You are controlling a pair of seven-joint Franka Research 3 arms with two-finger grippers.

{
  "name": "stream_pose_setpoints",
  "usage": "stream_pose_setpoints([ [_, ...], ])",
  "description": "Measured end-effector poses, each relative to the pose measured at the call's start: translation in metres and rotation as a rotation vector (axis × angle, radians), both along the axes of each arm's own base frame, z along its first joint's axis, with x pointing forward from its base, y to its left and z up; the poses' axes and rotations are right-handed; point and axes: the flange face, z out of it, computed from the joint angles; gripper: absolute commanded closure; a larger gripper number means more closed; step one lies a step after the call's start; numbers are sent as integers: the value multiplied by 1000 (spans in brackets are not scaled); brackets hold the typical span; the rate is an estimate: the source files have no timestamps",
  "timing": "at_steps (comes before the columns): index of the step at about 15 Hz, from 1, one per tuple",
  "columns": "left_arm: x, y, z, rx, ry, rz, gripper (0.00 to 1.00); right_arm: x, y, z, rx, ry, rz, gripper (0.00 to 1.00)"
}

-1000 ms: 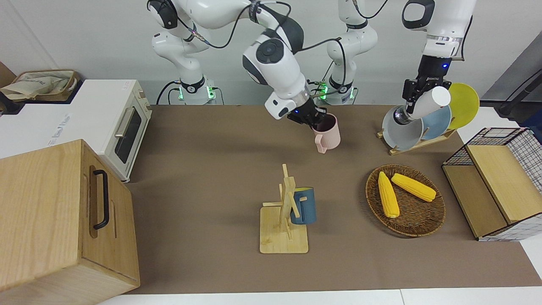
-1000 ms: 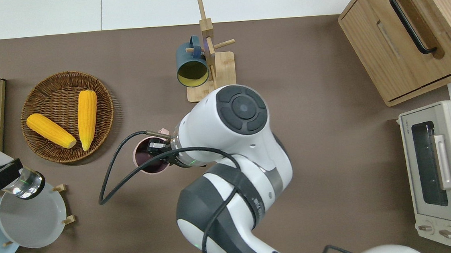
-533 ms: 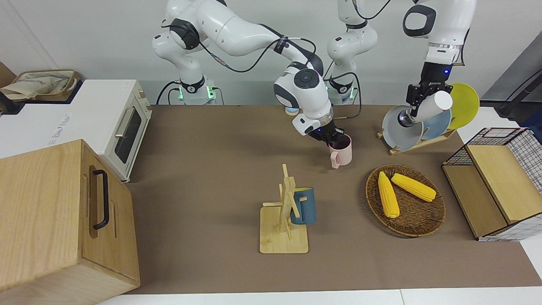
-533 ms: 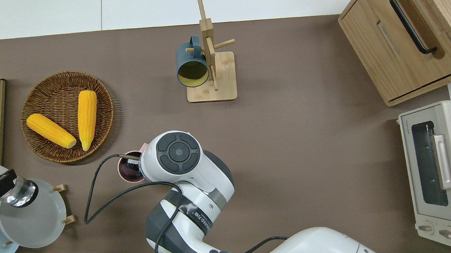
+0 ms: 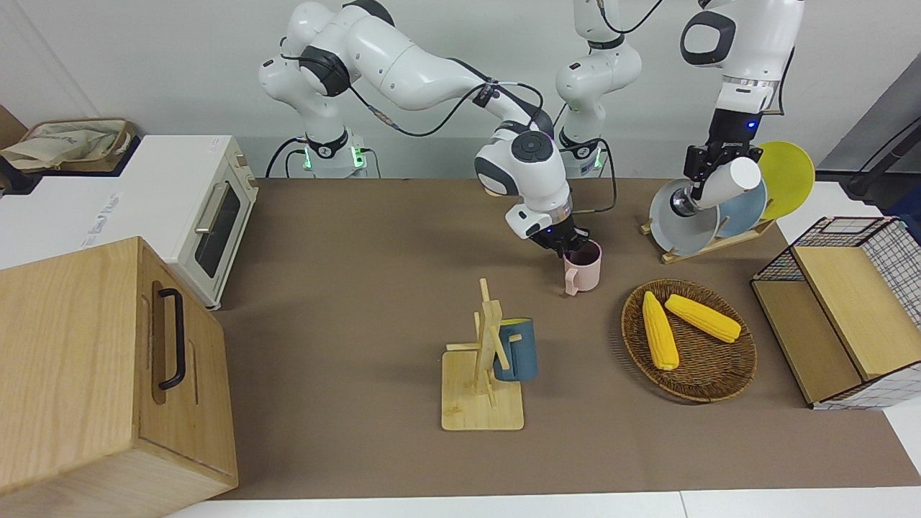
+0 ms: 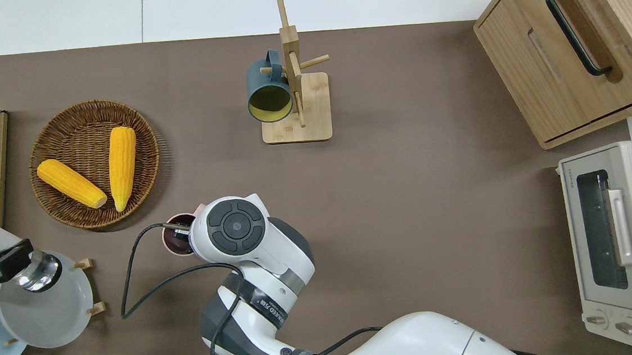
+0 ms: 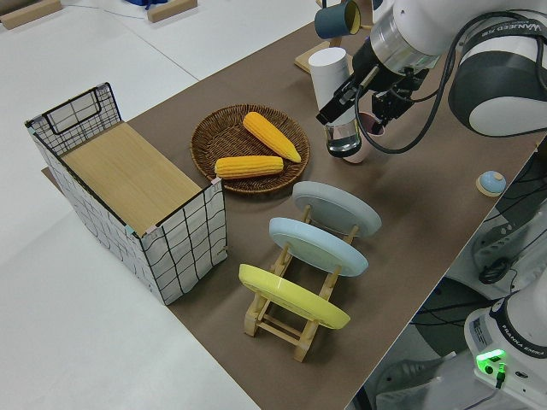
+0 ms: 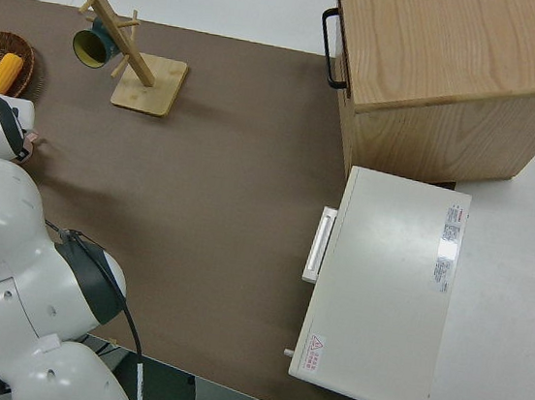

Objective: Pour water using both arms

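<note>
Pouring is not yet under way. The right gripper (image 5: 568,248) is at the rim of the pink mug (image 5: 584,267), jaws opening to let go of its wall, and the mug stands upright on the counter (image 5: 345,302) beside the wicker basket (image 5: 727,374) of corn. The left gripper (image 5: 701,169) has its jaws closed around a white bottle (image 5: 723,183) with a clear end, held tilted in the air over the plate rack (image 6: 86,308) (well apart from the mug). A good pour probably calls for bringing the bottle's mouth squarely over the mug's opening before tipping further, the right gripper's fingers kept out of the stream.
</note>
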Motion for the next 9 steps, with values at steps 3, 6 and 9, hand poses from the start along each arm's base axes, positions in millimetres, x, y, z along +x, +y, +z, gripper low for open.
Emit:
stream_pose_setpoints([
  [3,1,-14,-5,-7,8,-24,1000,6,-1,1,3,-3,-7,13],
  [6,1,-16,-7,-9,13,-27,1000,12,-6,12,-41,23,2,13],
  [9,0,-16,-10,-10,18,-27,1000,24,-16,40,-80,46,7,13],
])
